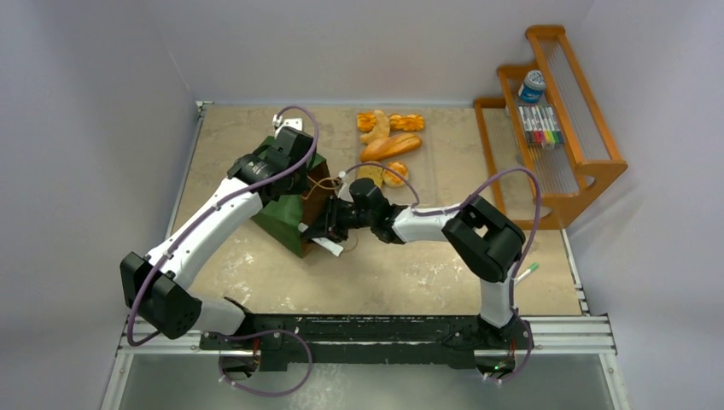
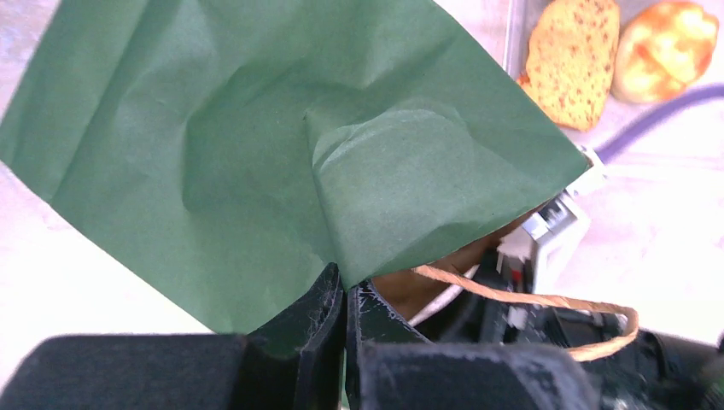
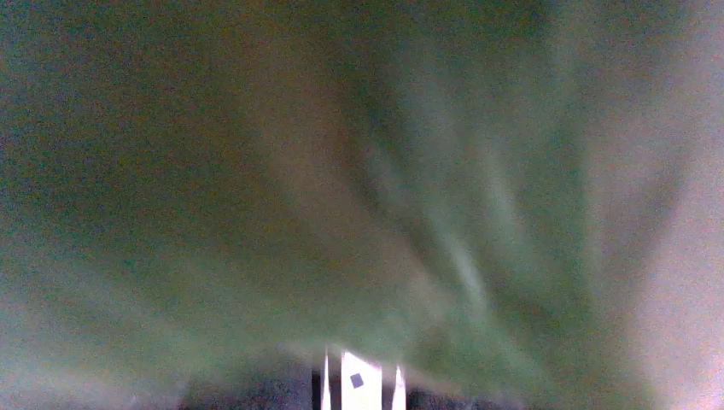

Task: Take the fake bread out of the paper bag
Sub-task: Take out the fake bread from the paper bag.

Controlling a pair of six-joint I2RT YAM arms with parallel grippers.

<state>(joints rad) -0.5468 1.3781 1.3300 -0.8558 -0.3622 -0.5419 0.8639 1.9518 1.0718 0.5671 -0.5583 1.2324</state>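
Pinched flat between the closed fingers of the left gripper [image 2: 344, 289]: an edge of the dark green paper bag [image 2: 256, 154], heavily creased. Thin, soft paper by the look of it; likely to crumple or tear under a hard pull, so best held at a fold or the rim, as here.

At the bag's mouth, reaching in from the side: the right gripper [image 1: 328, 225]. Jaws slightly open, any load impossible to tell, with little but a green-brown blur from its own camera.

Lying in a cluster on the table [image 1: 427, 256] beyond the bag: the fake bread [image 1: 390, 147], including a speckled slice [image 2: 572, 60] and a glazed bun [image 2: 666, 47]. No way of seeing any piece inside the bag. Probably light, rigid and glossy, hence somewhat slippery; best taken across the narrow width, near the middle.

No brand or print visible on bag or bread. On the wooden rack [image 1: 580, 162], markers [image 1: 540, 126] and a blue-lidded tin [image 1: 532, 85], lettering too small to read.
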